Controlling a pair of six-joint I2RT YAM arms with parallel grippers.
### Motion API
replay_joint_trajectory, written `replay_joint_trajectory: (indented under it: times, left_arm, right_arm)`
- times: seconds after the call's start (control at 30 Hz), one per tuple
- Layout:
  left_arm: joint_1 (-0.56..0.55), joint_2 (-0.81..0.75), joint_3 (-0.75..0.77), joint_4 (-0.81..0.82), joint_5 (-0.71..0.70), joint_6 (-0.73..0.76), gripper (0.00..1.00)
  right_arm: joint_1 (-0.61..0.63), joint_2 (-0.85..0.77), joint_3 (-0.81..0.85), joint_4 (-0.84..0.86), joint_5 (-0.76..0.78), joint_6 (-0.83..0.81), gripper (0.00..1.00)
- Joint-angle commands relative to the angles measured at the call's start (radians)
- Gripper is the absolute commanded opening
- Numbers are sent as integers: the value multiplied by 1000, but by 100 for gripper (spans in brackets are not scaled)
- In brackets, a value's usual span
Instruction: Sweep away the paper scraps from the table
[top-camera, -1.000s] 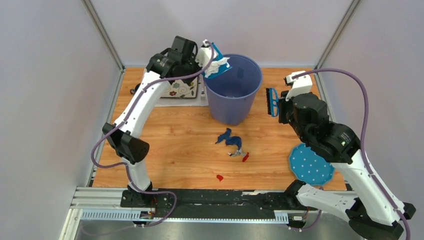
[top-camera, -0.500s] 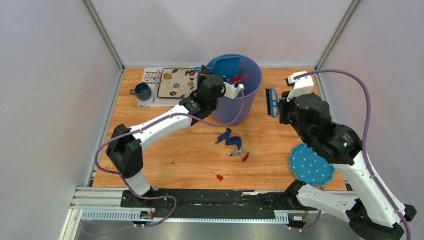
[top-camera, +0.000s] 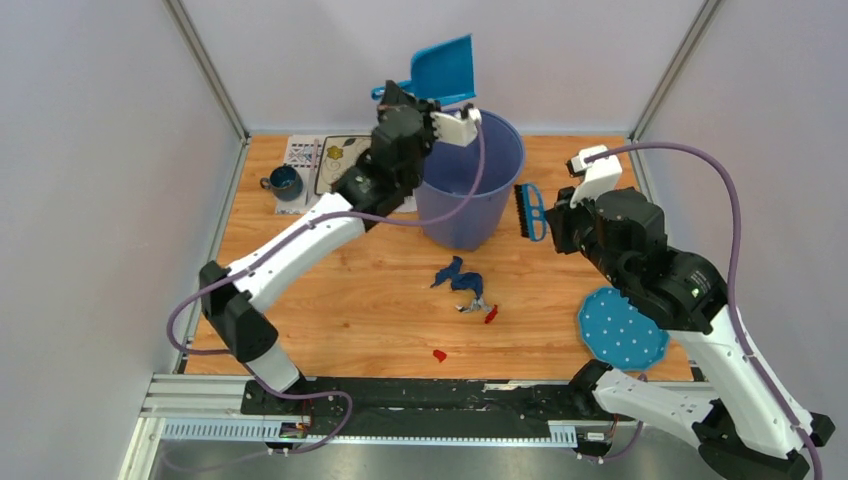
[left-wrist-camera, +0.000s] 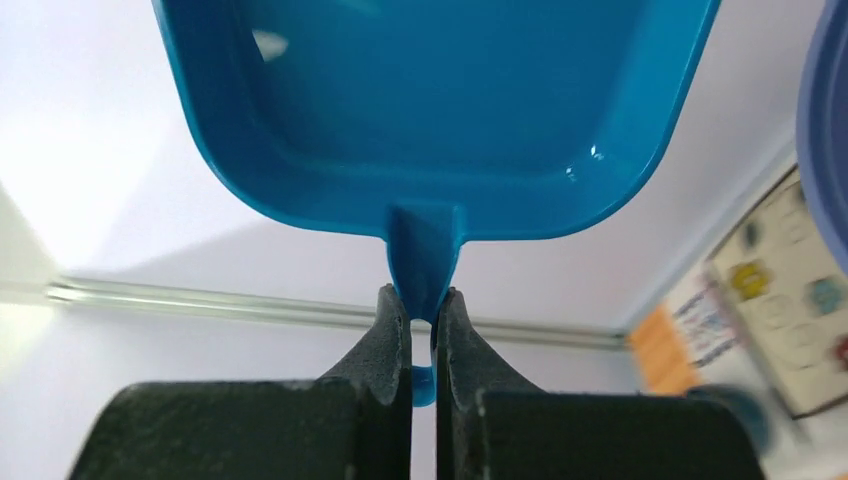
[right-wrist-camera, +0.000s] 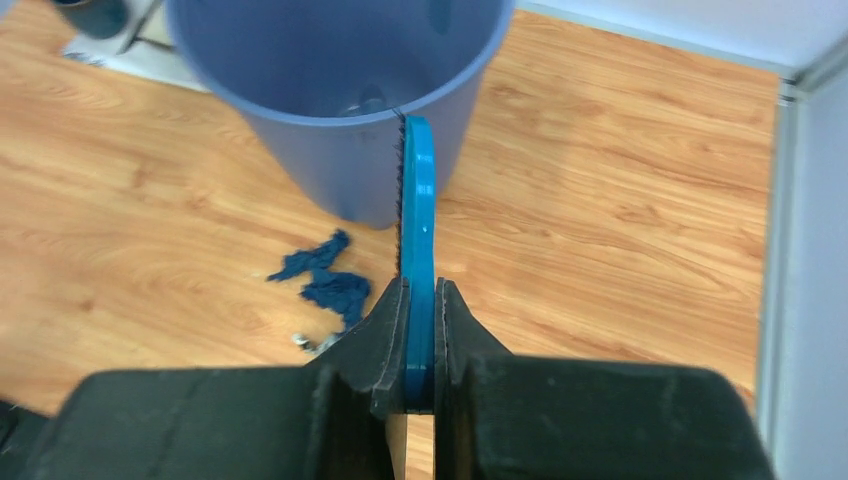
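Paper scraps lie on the table (top-camera: 340, 300) in front of the bin: dark blue ones (top-camera: 455, 276), a silver-grey one (top-camera: 470, 305) and two red ones (top-camera: 491, 314) (top-camera: 439, 354). My left gripper (top-camera: 398, 97) is shut on the handle of a blue dustpan (top-camera: 445, 72), held high behind the bin, pan upright. In the left wrist view the gripper (left-wrist-camera: 423, 300) grips the handle and the dustpan (left-wrist-camera: 430, 110) looks empty. My right gripper (top-camera: 556, 216) is shut on a blue brush (top-camera: 527, 212), right of the bin. In the right wrist view the gripper (right-wrist-camera: 420, 295) holds the brush (right-wrist-camera: 417, 200) to the right of the blue scraps (right-wrist-camera: 325, 275).
A tall blue-purple bin (top-camera: 462, 215) stands at the back middle; it also shows in the right wrist view (right-wrist-camera: 300, 150). A patterned placemat (top-camera: 340, 170) and a dark mug (top-camera: 284, 183) sit at the back left. A blue polka-dot plate (top-camera: 620, 330) lies at the front right.
My left arm tipped the dustpan with scraps at the bin, dipped it into the bin, then raised it high behind the bin. My right gripper moved the brush slightly left.
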Motion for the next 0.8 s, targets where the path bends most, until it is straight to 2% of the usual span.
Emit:
replay_joint_trajectory:
  times: [0.0, 0.03, 0.13, 0.2, 0.27, 0.37, 0.47, 0.6, 0.77]
  left_arm:
    - [81, -132, 275, -804, 228, -674, 0]
    - [98, -185, 220, -836, 248, -726, 0]
    - [125, -317, 55, -905, 248, -759, 0]
    - [165, -371, 8, -1006, 326, -800, 0]
    - [253, -445, -58, -1068, 389, -848, 0]
    - [336, -526, -159, -1163, 442, -872, 0]
    - [395, -587, -265, -1241, 484, -897, 0]
    - [449, -627, -424, -1296, 624, -929, 0]
    - [454, -620, -632, -1257, 748, -944, 0]
  right_arm:
    - [-3, -47, -11, 43, -244, -50, 0]
    - [-3, -44, -13, 40, -291, -53, 0]
    - [-4, -15, -16, 6, -493, -53, 0]
    - [2, 12, -43, 0, -688, -74, 0]
    - [22, 19, -80, 11, -886, -106, 0]
    - [85, 16, -196, 87, -1004, -162, 0]
    - [120, 83, -276, 137, -1083, -160, 0]
    - [178, 215, -287, 120, -1080, -195, 0]
    - [180, 355, -328, 121, -936, -211, 0]
